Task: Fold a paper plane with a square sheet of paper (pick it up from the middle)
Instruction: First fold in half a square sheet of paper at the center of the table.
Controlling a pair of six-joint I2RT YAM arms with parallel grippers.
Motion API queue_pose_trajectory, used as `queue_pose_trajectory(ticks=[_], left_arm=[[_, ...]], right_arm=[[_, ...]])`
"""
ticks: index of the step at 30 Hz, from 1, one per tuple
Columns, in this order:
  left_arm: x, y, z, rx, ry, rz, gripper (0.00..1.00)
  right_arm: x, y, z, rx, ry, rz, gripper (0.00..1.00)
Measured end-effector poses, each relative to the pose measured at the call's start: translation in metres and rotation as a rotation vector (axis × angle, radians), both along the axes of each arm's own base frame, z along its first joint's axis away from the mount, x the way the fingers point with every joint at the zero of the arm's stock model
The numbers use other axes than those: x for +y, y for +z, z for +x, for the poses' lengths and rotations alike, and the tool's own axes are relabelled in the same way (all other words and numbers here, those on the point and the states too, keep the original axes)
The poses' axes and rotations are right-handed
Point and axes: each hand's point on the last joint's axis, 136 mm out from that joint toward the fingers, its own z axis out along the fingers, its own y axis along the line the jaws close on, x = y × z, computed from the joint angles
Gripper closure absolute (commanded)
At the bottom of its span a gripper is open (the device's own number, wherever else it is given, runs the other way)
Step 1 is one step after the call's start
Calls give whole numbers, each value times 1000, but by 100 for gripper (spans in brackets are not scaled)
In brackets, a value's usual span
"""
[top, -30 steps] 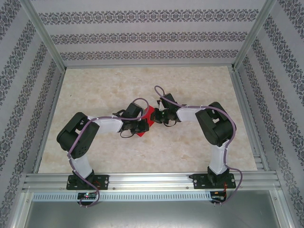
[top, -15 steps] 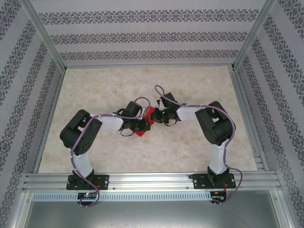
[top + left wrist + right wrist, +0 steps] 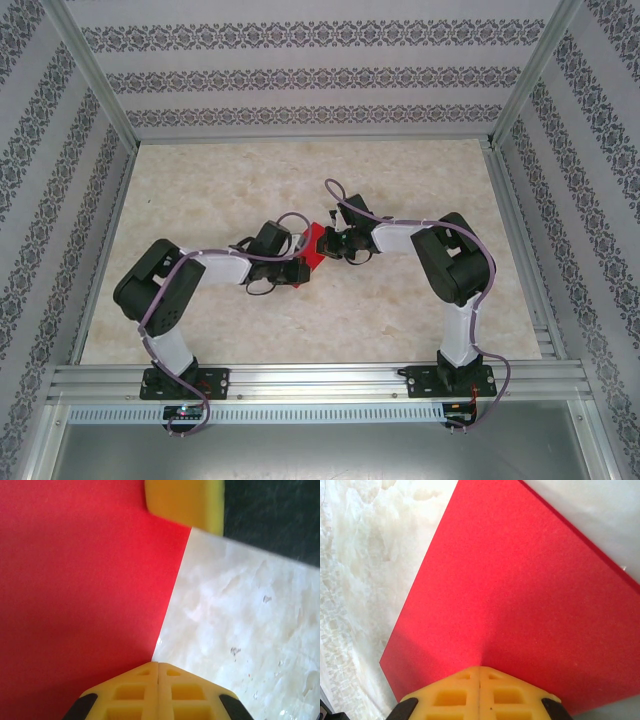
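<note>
The red square sheet of paper (image 3: 312, 244) lies mid-table between both grippers, and most of it is hidden under them in the top view. My right gripper (image 3: 480, 669) is shut on the sheet (image 3: 520, 595), and a soft ridge runs out from its tips. Along the far right side the sheet shows a doubled edge. My left gripper (image 3: 158, 664) is shut, with its tips touching the sheet's (image 3: 85, 580) straight edge where it meets the table. A yellow finger of the right gripper (image 3: 184, 502) rests on the paper opposite. The paper plane, as a dart, is out of view.
The marble-patterned table (image 3: 400, 180) extends on all sides of the arms. Aluminium frame rails (image 3: 300, 380) run along the near edge, and patterned walls enclose the other three sides.
The left arm's elbow has swung left and lower, and its gripper has drawn slightly left over the paper. The right arm and the paper have barely moved.
</note>
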Motion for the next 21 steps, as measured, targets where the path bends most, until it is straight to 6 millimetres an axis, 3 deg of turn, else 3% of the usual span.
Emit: queue_pose_trajectory(ticks=[14, 21], left_arm=[[13, -2, -13, -41, 27, -50, 98], [24, -1, -29, -33, 28, -43, 100]], right_arm=[[3, -1, -7, 31, 24, 18, 100], [5, -1, -9, 49, 35, 27, 100]])
